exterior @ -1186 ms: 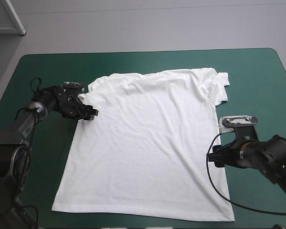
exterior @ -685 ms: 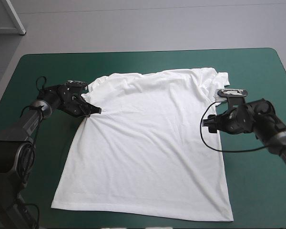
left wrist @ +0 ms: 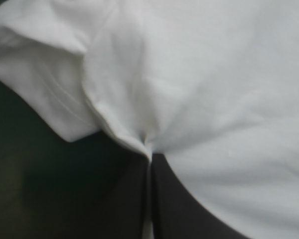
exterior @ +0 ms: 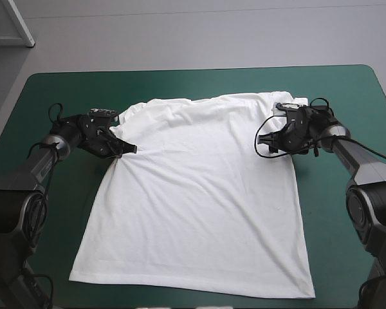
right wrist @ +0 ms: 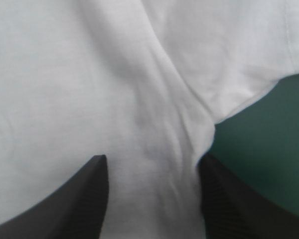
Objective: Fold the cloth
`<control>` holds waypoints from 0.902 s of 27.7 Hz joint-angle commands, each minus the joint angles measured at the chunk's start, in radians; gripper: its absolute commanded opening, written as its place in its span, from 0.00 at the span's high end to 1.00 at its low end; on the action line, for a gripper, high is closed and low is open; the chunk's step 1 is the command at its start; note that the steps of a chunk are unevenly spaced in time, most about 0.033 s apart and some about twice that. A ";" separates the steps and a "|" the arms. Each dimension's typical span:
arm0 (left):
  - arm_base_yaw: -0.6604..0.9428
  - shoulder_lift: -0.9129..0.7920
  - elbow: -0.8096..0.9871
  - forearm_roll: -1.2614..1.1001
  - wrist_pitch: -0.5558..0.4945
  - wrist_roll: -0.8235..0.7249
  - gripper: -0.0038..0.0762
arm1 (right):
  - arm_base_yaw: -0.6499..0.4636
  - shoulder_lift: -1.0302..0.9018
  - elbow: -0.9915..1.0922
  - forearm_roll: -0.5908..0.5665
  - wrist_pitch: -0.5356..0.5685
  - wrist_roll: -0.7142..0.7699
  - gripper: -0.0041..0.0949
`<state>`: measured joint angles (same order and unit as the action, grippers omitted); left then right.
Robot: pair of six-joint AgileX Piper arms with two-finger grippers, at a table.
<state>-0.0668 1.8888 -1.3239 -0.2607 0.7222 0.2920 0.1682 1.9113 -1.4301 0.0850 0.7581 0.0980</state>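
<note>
The white T-shirt (exterior: 199, 193) lies spread flat on the teal-green cover (exterior: 51, 90), collar toward the far edge. My left gripper (exterior: 130, 149) is at the shirt's left side just below the sleeve. It is shut on the T-shirt (left wrist: 214, 99), and the cloth puckers into the tips of the left gripper (left wrist: 149, 155). My right gripper (exterior: 265, 145) rests on the shirt's right side under the other sleeve. In its wrist view the right gripper (right wrist: 152, 159) is open, with a ridge of T-shirt (right wrist: 89, 74) lying between the black fingers (right wrist: 84, 199).
Bare teal-green cover (right wrist: 269, 149) lies beside the right sleeve. Wide strips of cover run along both sides of the shirt and beyond its collar. The shirt's hem reaches close to the table's near edge.
The left gripper has shut on the shirt's edge below the left sleeve. The right arm swung from the shirt's right side up to the right sleeve, and its fingers have drawn closer together.
</note>
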 commanded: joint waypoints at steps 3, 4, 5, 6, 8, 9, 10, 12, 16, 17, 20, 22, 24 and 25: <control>-0.008 0.009 0.006 -0.026 0.049 -0.012 0.96 | -0.004 -0.018 -0.024 0.049 -0.025 -0.020 0.79; -0.008 0.009 0.006 -0.026 0.046 -0.012 0.96 | -0.004 -0.018 -0.024 0.049 -0.029 -0.020 0.86; -0.008 0.009 0.006 -0.026 0.044 -0.012 0.96 | -0.004 -0.018 -0.025 0.049 -0.035 -0.022 0.95; -0.008 0.001 0.004 -0.026 0.042 -0.014 0.96 | -0.004 -0.029 -0.025 0.047 -0.050 -0.024 0.97; -0.008 -0.038 -0.012 -0.026 0.040 -0.014 0.96 | -0.004 -0.073 -0.039 0.045 -0.055 -0.048 0.98; -0.008 -0.071 -0.028 -0.026 0.040 -0.014 0.96 | -0.004 -0.105 -0.047 0.040 -0.053 -0.053 0.98; -0.008 -0.089 -0.046 -0.024 0.043 -0.023 0.96 | -0.004 -0.129 -0.059 0.030 -0.049 -0.053 0.98; -0.008 -0.135 -0.095 -0.011 0.068 -0.047 0.96 | -0.004 -0.178 -0.082 -0.001 -0.027 -0.053 0.98; -0.008 -0.221 -0.226 0.019 0.143 -0.064 0.96 | -0.004 -0.291 -0.147 -0.085 0.045 -0.047 0.98; -0.008 -0.243 -0.267 0.034 0.162 -0.075 0.96 | -0.004 -0.318 -0.164 -0.100 0.062 -0.042 0.98; -0.008 -0.301 -0.387 0.088 0.214 -0.111 0.96 | -0.004 -0.390 -0.219 -0.146 0.109 -0.034 0.98; -0.008 -0.334 -0.463 0.111 0.242 -0.116 0.96 | -0.004 -0.430 -0.256 -0.156 0.134 -0.032 0.98; -0.008 -0.366 -0.542 0.139 0.274 -0.124 0.96 | -0.004 -0.468 -0.302 -0.174 0.163 -0.032 0.98; -0.008 -0.379 -0.578 0.156 0.287 -0.137 0.96 | -0.004 -0.484 -0.326 -0.180 0.174 -0.032 0.98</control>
<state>-0.0690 1.5925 -1.7834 -0.1422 1.0104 0.1843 0.1673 1.5156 -1.6723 -0.0539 0.9429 0.0662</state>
